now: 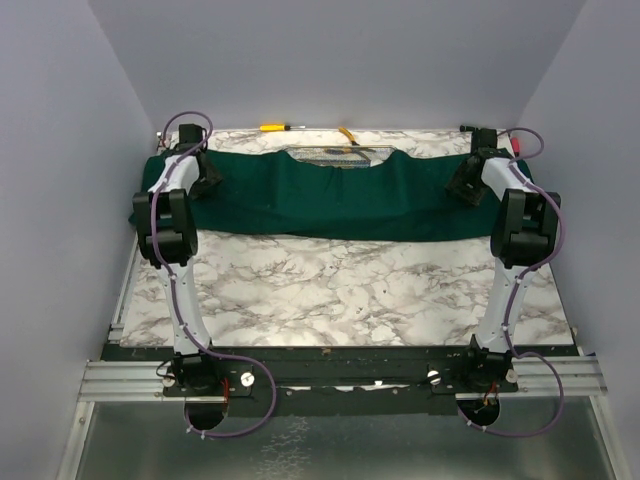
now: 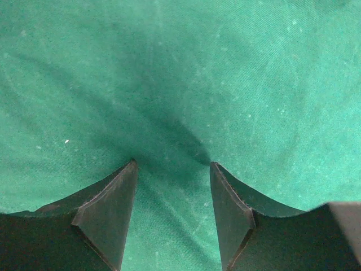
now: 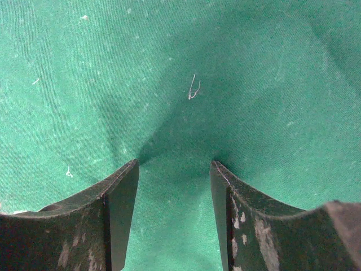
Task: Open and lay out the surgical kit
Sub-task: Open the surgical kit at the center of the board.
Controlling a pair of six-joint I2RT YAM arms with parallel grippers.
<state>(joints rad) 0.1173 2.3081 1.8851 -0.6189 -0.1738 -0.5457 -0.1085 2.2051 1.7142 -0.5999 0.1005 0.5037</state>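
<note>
The surgical kit's dark green cloth wrap [image 1: 330, 205] lies spread in a wide band across the far half of the marble table. At its far edge the cloth is folded back and a strip of the wire-mesh steel tray [image 1: 335, 155] shows. My left gripper [image 1: 205, 178] points down on the cloth's left end. My right gripper [image 1: 465, 180] does the same on the right end. In the left wrist view the left gripper [image 2: 172, 164] is open, tips pressed into green cloth [image 2: 180, 73] that dimples between them. The right gripper [image 3: 175, 162] is open too, its tips denting the cloth [image 3: 169, 68]. Clamps, tweezers and gauze are hidden.
A yellow-handled screwdriver [image 1: 275, 127] and yellow-handled pliers [image 1: 347, 134] lie on the table [image 1: 340, 290] beyond the cloth, near the back wall. Grey walls close in both sides. A small red object [image 1: 515, 144] sits at the far right corner. Bare marble stretches between cloth and arm bases.
</note>
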